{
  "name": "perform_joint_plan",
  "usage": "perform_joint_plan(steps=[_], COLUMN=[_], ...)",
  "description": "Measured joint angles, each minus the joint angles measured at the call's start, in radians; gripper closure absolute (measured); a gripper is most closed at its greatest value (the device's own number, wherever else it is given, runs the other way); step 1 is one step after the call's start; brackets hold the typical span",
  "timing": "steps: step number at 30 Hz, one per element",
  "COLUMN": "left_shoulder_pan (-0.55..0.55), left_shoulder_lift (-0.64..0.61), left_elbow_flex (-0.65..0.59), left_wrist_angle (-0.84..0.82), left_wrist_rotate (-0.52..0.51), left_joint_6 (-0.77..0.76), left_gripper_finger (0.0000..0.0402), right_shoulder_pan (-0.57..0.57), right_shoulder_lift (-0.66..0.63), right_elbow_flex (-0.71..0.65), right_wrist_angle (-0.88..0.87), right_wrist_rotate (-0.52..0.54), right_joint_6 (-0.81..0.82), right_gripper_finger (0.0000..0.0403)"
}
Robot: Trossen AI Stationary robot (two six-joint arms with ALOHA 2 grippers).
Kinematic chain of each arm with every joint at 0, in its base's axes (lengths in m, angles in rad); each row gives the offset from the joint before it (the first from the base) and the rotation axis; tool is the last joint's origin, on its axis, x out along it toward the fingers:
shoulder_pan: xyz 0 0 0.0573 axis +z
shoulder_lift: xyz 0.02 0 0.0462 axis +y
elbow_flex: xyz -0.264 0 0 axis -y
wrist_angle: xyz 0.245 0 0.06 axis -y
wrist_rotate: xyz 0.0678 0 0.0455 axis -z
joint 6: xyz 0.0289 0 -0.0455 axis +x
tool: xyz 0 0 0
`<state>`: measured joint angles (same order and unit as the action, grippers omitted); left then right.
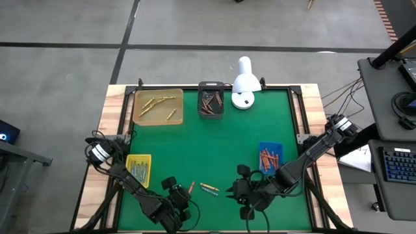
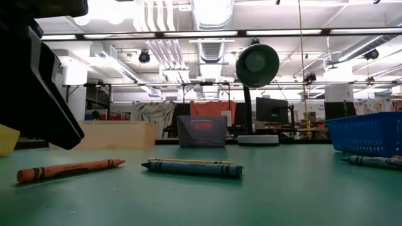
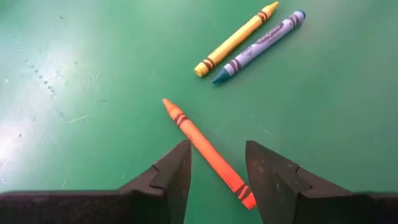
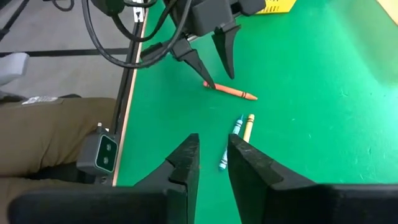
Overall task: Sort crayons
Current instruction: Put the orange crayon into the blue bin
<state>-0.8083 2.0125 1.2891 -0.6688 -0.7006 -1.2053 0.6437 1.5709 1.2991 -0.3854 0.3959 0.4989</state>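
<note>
1. The left gripper (image 3: pixel 217 180) is hovering with fingers spread, straddling the orange crayon (image 3: pixel 208 152) lying flat on the table (image 3: pixel 93 74).
2. The right gripper (image 4: pixel 213 165) is waiting at three o'clock, fingers slightly parted, holding nothing.
3. The crayon is looking light, stiff, waxy-slick; pinching mid-shaft seems best.

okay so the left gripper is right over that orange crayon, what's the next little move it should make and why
Probably lower the left gripper and close on the orange crayon. Its fingers stand open on either side of the crayon, which lies flat on the green table, loose and apart from the yellow crayon and blue crayon.
</note>
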Motion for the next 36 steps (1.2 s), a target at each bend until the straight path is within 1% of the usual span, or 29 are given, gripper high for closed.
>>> perform_joint_plan(steps=[7, 13, 19, 23, 31, 33, 36], left_shoulder_pan=[0.0, 0.0, -0.001, -0.001, 0.001, 0.002, 0.002], left_shoulder_lift=[0.004, 0.064, 0.079, 0.079, 0.076, 0.071, 0.055], left_elbow_flex=[-0.008, -0.009, -0.007, -0.006, -0.004, -0.004, -0.007], left_wrist_angle=[0.049, 0.051, 0.049, 0.03, 0.007, -0.004, -0.016], left_wrist_rotate=[-0.022, -0.018, -0.015, -0.004, 0.021, 0.03, 0.041], left_joint_6=[0.001, -0.017, -0.026, -0.061, -0.077, -0.108, -0.142], left_gripper_finger=[0.0267, 0.0267, 0.0269, 0.0294, 0.0387, 0.0395, 0.0393], right_shoulder_pan=[0.0, 0.004, 0.004, 0.006, 0.007, 0.011, 0.016], right_shoulder_lift=[0.023, 0.041, 0.042, 0.042, 0.062, 0.07, 0.073], right_elbow_flex=[-0.004, -0.003, -0.003, -0.003, -0.003, -0.004, -0.006], right_wrist_angle=[-0.012, -0.006, -0.006, -0.006, -0.004, 0.0, -0.004], right_wrist_rotate=[0.006, 0.016, 0.016, 0.017, 0.017, 0.023, 0.027], right_joint_6=[0.014, 0.017, 0.018, 0.018, 0.016, 0.016, 0.014], right_gripper_finger=[0.0331, 0.0329, 0.0334, 0.0329, 0.0335, 0.0337, 0.0336])
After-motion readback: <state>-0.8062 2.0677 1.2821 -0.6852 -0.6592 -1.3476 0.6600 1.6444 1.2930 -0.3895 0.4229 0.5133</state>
